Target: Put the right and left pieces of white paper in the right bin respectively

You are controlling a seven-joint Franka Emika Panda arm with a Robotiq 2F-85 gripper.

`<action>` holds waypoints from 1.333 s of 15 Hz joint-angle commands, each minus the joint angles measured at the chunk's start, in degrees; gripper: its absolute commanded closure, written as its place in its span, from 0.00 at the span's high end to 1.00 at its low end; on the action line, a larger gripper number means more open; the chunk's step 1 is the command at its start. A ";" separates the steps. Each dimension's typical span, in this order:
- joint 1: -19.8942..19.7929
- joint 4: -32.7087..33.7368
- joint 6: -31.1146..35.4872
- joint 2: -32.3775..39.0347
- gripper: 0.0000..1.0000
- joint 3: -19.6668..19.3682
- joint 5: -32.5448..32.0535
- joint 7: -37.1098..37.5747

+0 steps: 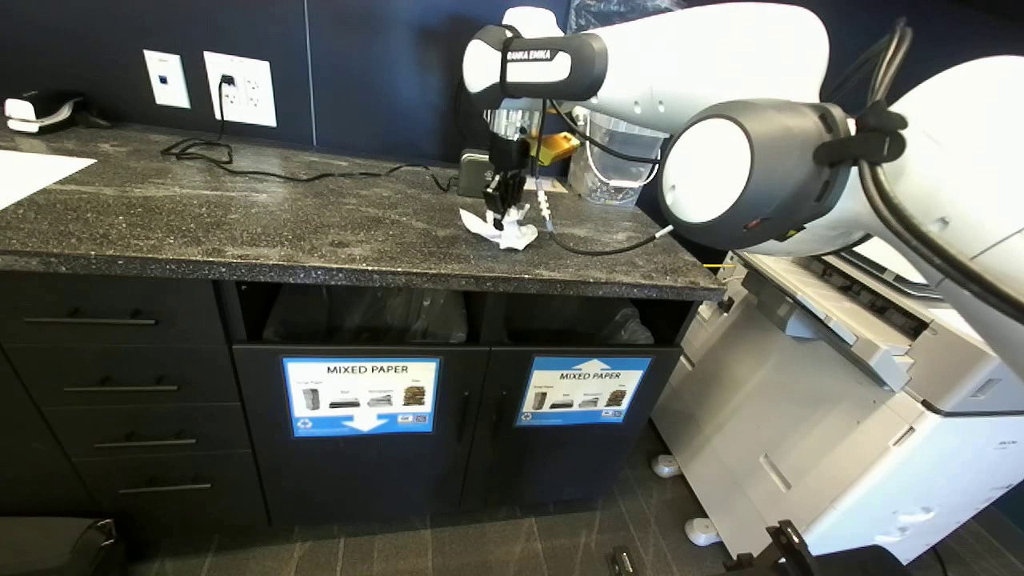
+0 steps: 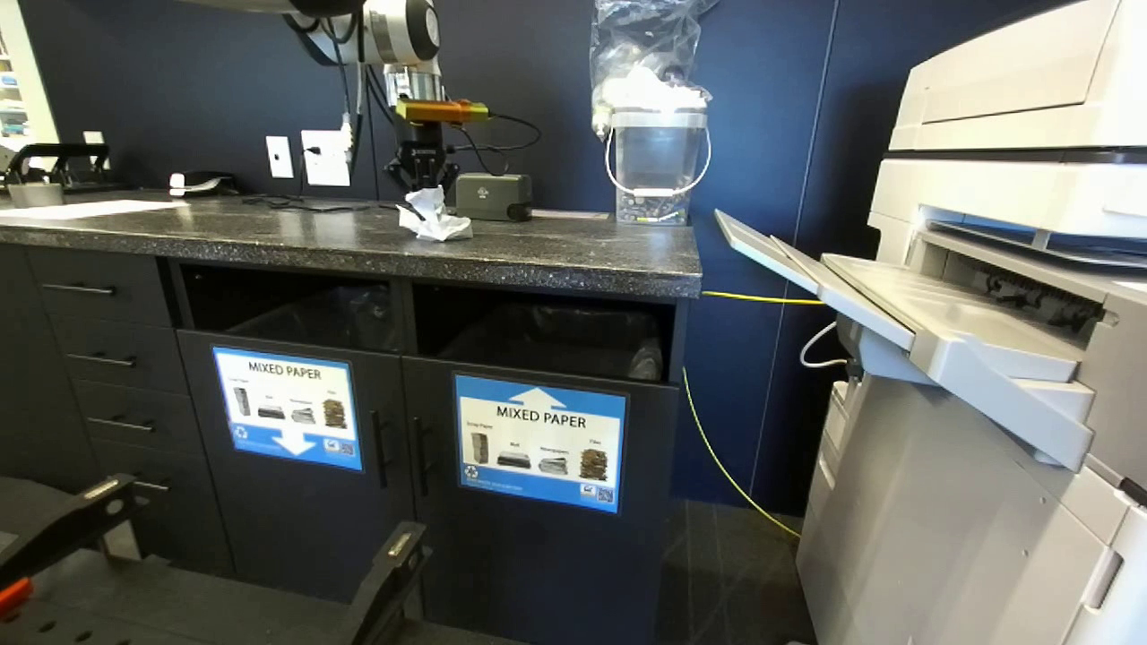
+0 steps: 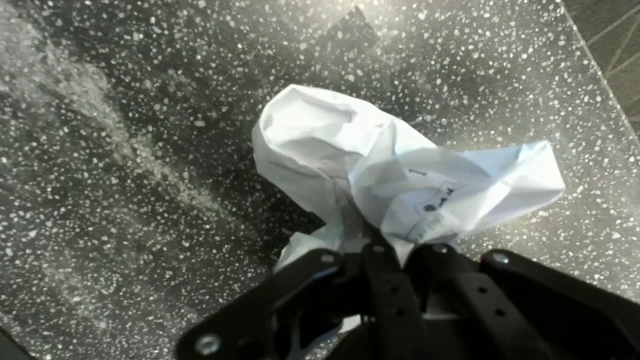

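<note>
One crumpled white paper wad [image 1: 516,234] is at the dark speckled counter near its front edge; it also shows in an exterior view [image 2: 436,219] and fills the middle of the wrist view [image 3: 345,130]. My gripper [image 1: 498,214] points down at it, and in the wrist view the fingers [image 3: 395,255] are closed together on a fold of the paper. The wad appears to touch the counter. The second paper wad is not in view. The right bin [image 2: 564,336] is the open dark compartment below the counter, with a lined bin inside and a blue-and-white MIXED PAPER sign [image 2: 540,443].
The left bin compartment [image 2: 305,313] also has a MIXED PAPER sign. A grey-green box [image 2: 493,197] stands behind the paper. A clear bucket with a plastic bag [image 2: 659,157] stands at the counter's right end. A printer [image 1: 792,376] stands to the right.
</note>
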 commanded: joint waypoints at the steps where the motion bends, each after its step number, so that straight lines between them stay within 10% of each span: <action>1: -0.70 0.72 3.01 0.83 0.08 -0.16 0.65 4.14; 20: -3.42 -33.51 32.07 -13.55 0.10 0.48 0.24 18.54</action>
